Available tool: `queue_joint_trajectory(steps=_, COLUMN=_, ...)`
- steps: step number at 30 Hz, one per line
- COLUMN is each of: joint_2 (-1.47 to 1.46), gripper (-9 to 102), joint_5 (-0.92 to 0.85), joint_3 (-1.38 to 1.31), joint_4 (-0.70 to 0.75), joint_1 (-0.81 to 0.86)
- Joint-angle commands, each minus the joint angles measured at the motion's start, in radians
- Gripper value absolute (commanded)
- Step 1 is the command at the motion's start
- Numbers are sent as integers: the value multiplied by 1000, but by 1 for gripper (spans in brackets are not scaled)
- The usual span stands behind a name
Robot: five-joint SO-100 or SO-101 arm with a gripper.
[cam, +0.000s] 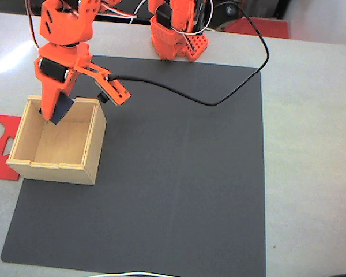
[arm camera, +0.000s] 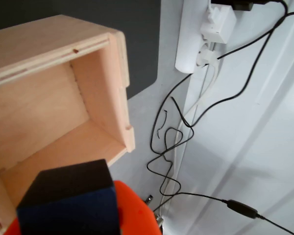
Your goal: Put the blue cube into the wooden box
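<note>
One small blue cube sits clamped in the pincer in the fixed view, just above the wooden box at its far wall. In the wrist view the blue cube hangs over the box's floor; better to lower a little inward of that wall before letting go.

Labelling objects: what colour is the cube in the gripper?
Very dark navy, clearest in the wrist view: the blue cube.
</note>
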Motion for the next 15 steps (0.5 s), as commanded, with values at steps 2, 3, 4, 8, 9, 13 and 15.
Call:
queue_joint_trajectory(steps=2, joint_2=-31, gripper=0, joint_5=-8, joint_3=-2, joint_4=-23, joint_1=0)
queue_joint_trajectory(steps=3, joint_2=-40, gripper=0, joint_5=-8, joint_3=-2, joint_4=-23, joint_1=0)
queue_joint_trajectory(steps=4, joint_2=-49, gripper=0, joint_5=-6, joint_3=-2, joint_4=-23, joint_1=2)
queue_joint_trajectory(steps=8, joint_2=-95, gripper=0, joint_5=-15, joint_3=6, joint_4=-32, joint_1=5)
queue_joint_trajectory(steps=9, joint_2=-107, gripper=1, joint_5=-17, joint_3=6, joint_4=-32, joint_1=5)
queue_joint_trajectory(steps=13, joint_2=-135, gripper=7, joint_5=-18, joint_3=8, joint_4=-32, joint_1=6)
queue_joint_trajectory(steps=15, joint_2=-141, gripper=11, joint_5=-18, joint_3=8, joint_4=-32, joint_1=6)
